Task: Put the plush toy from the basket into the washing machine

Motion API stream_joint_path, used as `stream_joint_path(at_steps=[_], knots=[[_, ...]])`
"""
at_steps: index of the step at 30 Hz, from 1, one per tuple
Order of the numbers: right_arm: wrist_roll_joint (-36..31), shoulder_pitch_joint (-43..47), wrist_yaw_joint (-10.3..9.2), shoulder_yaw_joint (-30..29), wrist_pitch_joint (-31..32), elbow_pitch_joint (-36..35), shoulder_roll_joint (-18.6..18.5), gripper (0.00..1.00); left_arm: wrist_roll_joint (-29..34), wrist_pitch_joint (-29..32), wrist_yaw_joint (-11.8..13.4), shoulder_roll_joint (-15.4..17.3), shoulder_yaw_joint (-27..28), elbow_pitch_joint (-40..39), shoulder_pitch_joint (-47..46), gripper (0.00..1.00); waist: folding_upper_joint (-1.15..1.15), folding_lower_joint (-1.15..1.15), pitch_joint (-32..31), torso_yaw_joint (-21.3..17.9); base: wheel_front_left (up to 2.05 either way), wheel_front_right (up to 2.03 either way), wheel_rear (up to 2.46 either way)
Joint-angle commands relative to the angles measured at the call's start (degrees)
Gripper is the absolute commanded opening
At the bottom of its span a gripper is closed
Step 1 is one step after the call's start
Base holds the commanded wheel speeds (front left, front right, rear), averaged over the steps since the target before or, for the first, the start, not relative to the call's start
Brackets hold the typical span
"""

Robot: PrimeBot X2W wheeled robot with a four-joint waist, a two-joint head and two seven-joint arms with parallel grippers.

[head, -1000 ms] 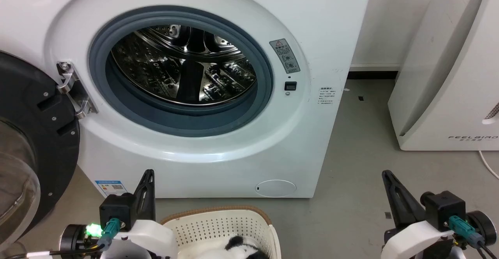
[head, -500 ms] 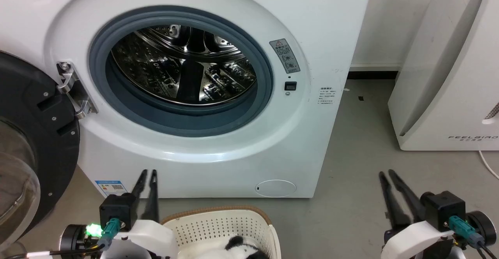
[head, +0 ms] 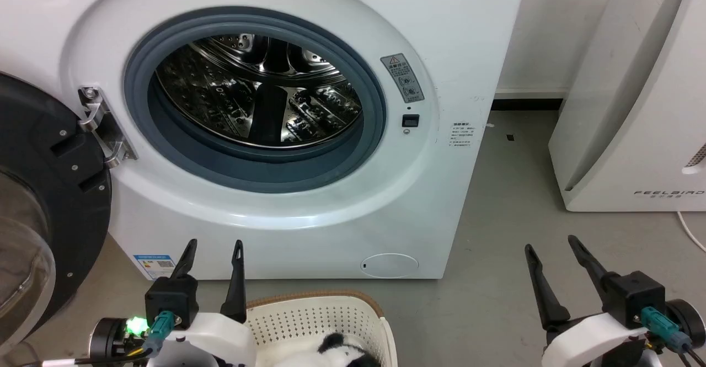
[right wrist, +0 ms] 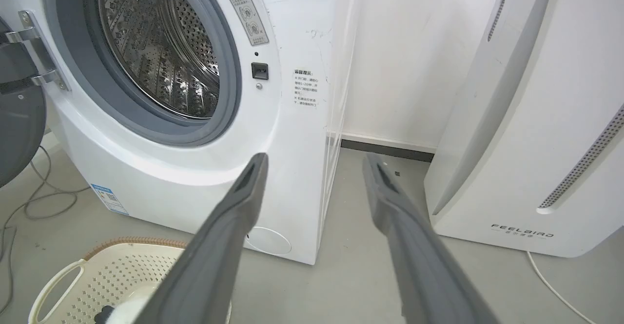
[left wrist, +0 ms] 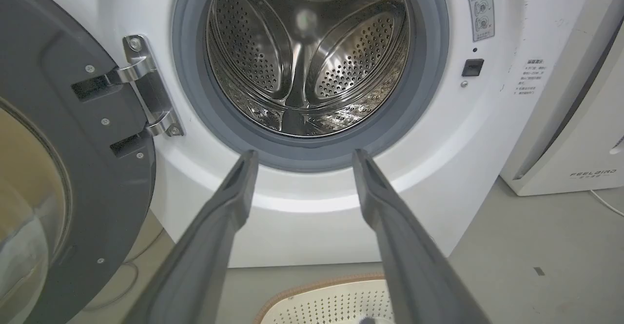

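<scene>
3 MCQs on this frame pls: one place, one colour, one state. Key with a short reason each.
1. Where is the plush toy?
A in the basket
B in the drum
C on the floor

2. Gasket colour on the washing machine?
A grey
B red
C white

3. The left tool and right tool are:
A both shut
B both open, empty
C left shut on the toy

Key:
1 A, black-and-white fur lies inside the perforated wall.
2 A, a grey ring rims the porthole.
3 B, each is spread wide with nothing between.
</scene>
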Motion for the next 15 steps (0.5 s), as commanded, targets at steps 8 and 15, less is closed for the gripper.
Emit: stream_joint_path(at_steps=[8,15], knots=[[0.7,-0.2,-0.01,-0.8,-1.4,0.1,0.0,1.00,-1.2,-1.4,0.5,0.0,-1.0,1.3,-0.2,1.00,0.00,0.00,0.7,-0.2,0.00,0.00,0.00],[1.3,-0.6,-0.01,-1.1,-2.3,-0.1,0.0,1.00,-1.6,-2.2,0.5,0.0,-1.8,2.9,-1.0,1.00,0.00,0.00,1.8,-0.6,0.00,0.00,0.00]])
